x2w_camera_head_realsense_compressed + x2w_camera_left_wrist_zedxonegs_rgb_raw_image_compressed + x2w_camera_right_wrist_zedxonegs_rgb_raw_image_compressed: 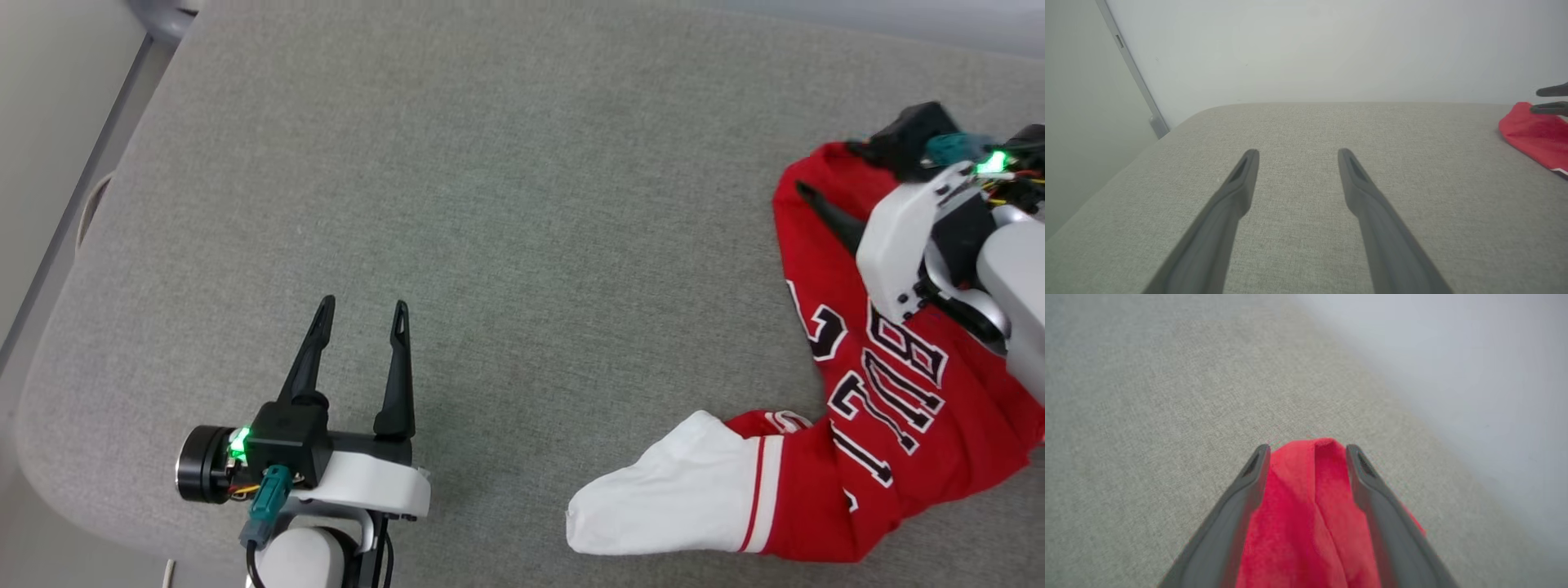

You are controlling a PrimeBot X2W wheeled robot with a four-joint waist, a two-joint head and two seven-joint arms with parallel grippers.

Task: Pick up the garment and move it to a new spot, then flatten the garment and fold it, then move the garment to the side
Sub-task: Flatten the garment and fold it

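Hovering low at near-left, L gripper [363, 304] points straight ahead over bare surface. It has a white wrist shell and black body w/ 1 green light lit. Its 2 long dark fingers stand wide apart, nothing btwn them; each tip is tapered w/ a slot.

Near-right: garment [865, 425], 1 pc, lies crumpled on the pad [531, 204] toward its right side, well apart from L gripper. 1 white sleeve [678, 482] sticks out toward near-left, lying flat, w/ thin red stripes at its seam. The body is red, smooth knit, creased. Black block lettering [898, 384] w/ white outline faces up, running diagonally.

Farther on, R gripper [1308, 448] reaches in from the right over the garment's far end, fingers aimed left and away. It has 2 fingers, jaws spread wide. A loose ridge of red cloth sits btwn them, reaching just past the tips. From L wrist cam its 2 tips show one above the other, the lower one at the cloth.

Pad: 1, grey woven fabric, padded, rounded corners. Beyond its far edge is a plain pale wall [1331, 49] w/ 1 slim grey strip [1133, 69] slanting at left.
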